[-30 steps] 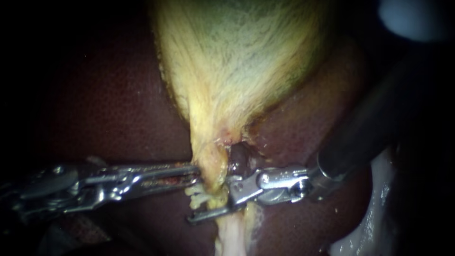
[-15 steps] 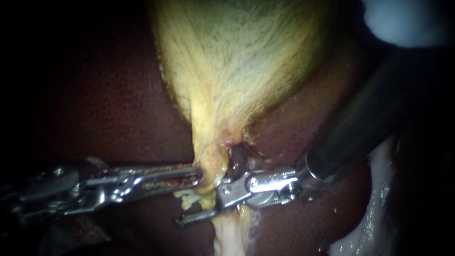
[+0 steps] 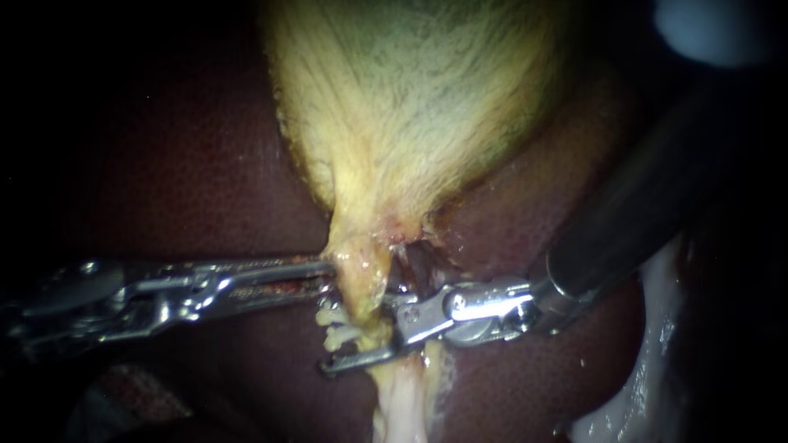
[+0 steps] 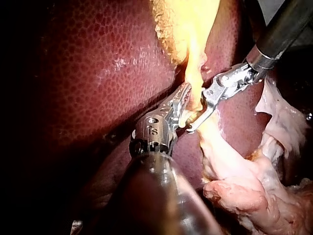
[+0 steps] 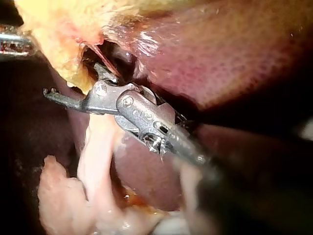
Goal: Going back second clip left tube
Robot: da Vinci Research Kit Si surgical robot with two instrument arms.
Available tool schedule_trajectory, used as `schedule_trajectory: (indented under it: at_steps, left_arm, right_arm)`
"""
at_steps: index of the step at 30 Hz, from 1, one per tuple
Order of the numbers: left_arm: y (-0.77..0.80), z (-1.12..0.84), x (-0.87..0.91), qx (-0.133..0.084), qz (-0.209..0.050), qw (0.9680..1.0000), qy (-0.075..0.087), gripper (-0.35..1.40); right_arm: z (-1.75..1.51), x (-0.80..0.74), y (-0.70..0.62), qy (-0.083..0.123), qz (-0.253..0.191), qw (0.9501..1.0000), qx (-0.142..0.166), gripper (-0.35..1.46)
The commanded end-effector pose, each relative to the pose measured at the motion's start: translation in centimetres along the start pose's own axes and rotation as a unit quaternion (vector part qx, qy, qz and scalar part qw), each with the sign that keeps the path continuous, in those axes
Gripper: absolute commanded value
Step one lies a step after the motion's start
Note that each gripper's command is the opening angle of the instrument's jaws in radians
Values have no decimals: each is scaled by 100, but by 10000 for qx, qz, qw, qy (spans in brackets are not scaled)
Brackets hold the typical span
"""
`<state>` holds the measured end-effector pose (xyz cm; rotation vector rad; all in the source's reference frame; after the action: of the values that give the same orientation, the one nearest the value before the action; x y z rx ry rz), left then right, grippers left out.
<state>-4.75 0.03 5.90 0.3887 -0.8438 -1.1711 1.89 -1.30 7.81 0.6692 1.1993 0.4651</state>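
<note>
Left tube [image 3: 392, 394] hangs from the gallbladder [image 3: 410, 107] neck. Right instrument [image 3: 361, 328]: jaws parted, straddling the tube just below the gallbladder. Left instrument [image 3: 328, 272]: jaws clamped on gallbladder neck.

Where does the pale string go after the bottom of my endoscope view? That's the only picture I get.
Observer: In the right wrist view the pale strand passes under the right instrument and runs into a lumpy pale mass.
Operator: Is that one's mouth open?
Observer: Yes; that view shows a clear gap between its jaws, the gallbladder's yellow edge between them.
Operator: Where's the lump from my left instrument?
Observer: The left wrist view shows it beside the left instrument's shaft, on the right instrument's side.
</note>
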Motion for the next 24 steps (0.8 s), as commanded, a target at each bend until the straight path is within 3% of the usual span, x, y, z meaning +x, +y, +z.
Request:
schedule_trajectory:
  at_steps: [1,9,18,24]
  left_arm:
    - [0,0,0,1,-1,10000,1,-20]
    - [-1,0,0,0,-2,10000,1,-20]
    - [0,-2,0,2,-1,10000,2,-20]
    - [0,-2,0,3,0,10000,2,-20]
  right_arm:
    - [-1,1,-1,-8,146,9999,-16,60]
    - [-5,13,0,32,472,9988,-78,60]
    - [-25,6,-12,14,481,9988,-18,60]
    - [-56,-2,-24,-52,-220,9997,57,60]
